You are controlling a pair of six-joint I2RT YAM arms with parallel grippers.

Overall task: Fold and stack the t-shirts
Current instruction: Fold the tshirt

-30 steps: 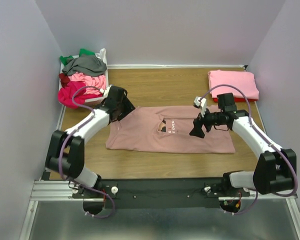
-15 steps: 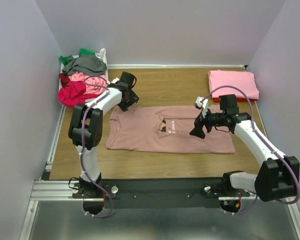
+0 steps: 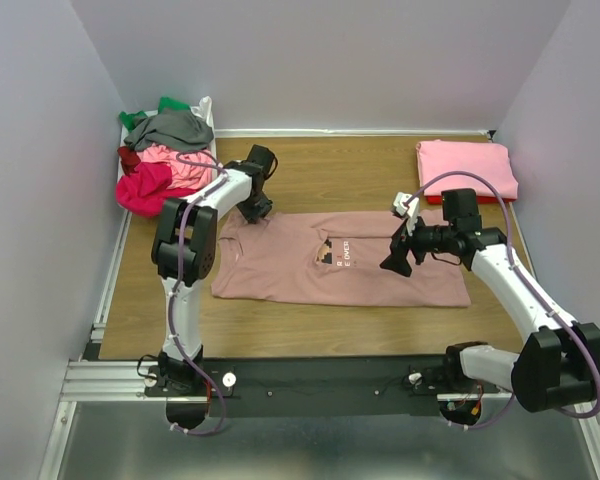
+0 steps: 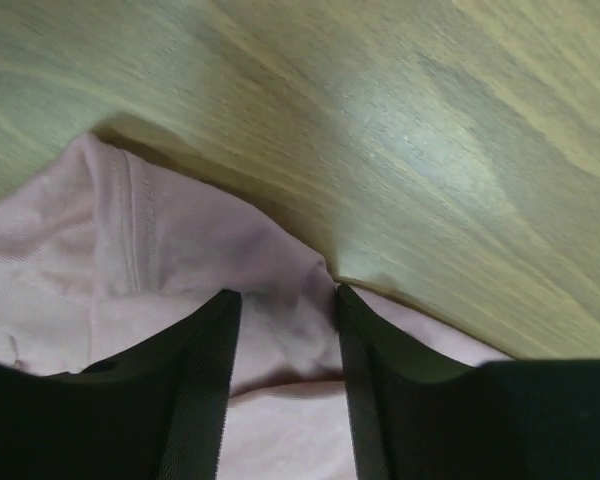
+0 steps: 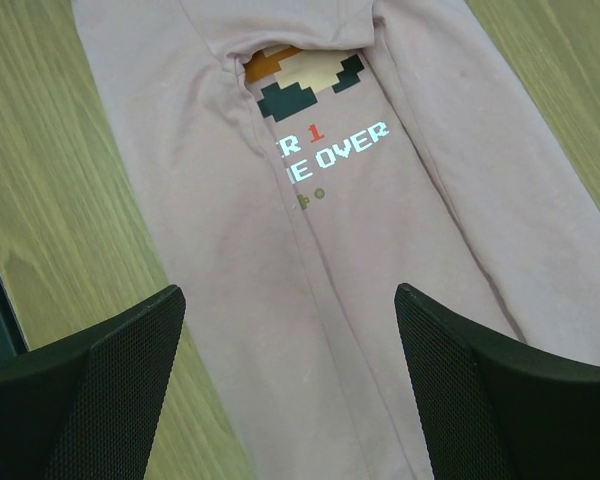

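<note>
The dusty-pink t-shirt (image 3: 280,265) lies flat on the wooden table, folded into a long strip, its pixel print and white text (image 5: 330,150) facing up. My left gripper (image 3: 259,212) is down at the shirt's far left corner. In the left wrist view (image 4: 285,295) its jaws are narrowed but apart, with a fold of the pink cloth (image 4: 130,260) between them. My right gripper (image 3: 393,258) hovers wide open above the shirt's right half (image 5: 290,300) and holds nothing.
A folded bright pink shirt (image 3: 467,168) lies at the back right on a red one (image 3: 438,200). A pile of grey, green, pink and red shirts (image 3: 165,160) fills a white bin (image 3: 210,115) at the back left. Purple walls enclose the table.
My left arm has swung from the shirt's left end up to its far left corner and come down on the cloth. The right arm has barely moved.
</note>
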